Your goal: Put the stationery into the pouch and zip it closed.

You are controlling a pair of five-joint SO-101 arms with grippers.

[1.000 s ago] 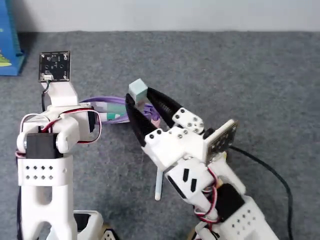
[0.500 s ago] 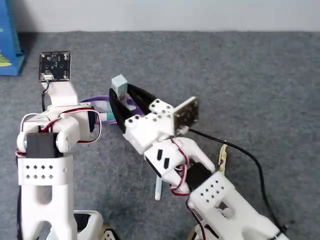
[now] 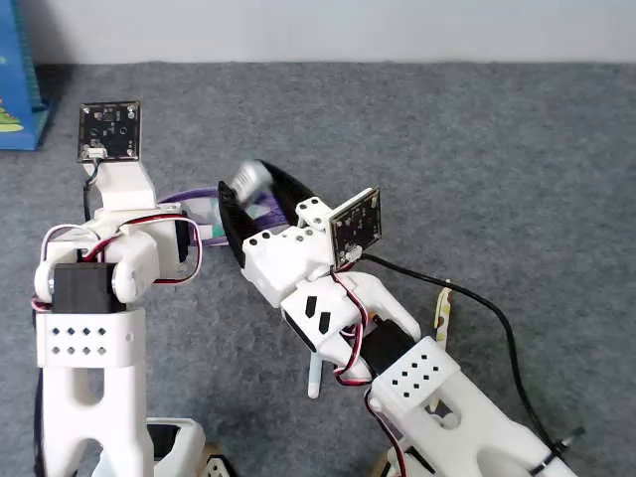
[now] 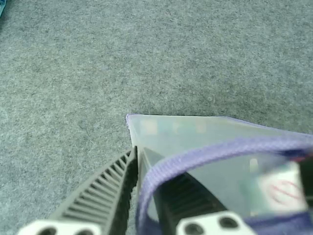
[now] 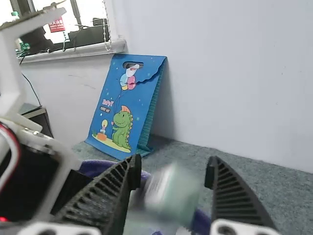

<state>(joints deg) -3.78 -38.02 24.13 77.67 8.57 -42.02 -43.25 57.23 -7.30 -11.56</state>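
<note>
A clear pouch [image 4: 195, 147] with a purple zip edge [image 4: 220, 149] is held up off the grey table. My left gripper [image 4: 138, 151] is shut on the pouch's rim near one end. In the high view the pouch [image 3: 204, 209] sits between the two arms. My right gripper [image 3: 253, 196] hangs over its mouth, fingers spread. A pale green eraser [image 3: 248, 179] shows blurred between them. In the right wrist view the eraser [image 5: 171, 193] sits loose between the parted fingers of my right gripper [image 5: 172, 161], above the purple rim [image 5: 100, 166].
A white pen [image 3: 315, 373] lies on the table by the right arm's base. A yellowish flat stick [image 3: 442, 313] lies to the right of it. A blue gift bag [image 3: 15, 89] stands against the back wall at the far left.
The right gripper carried the eraser left until it was over the pouch's mouth. Its fingers have now spread and the eraser has gone blurred. The left arm stayed still.
</note>
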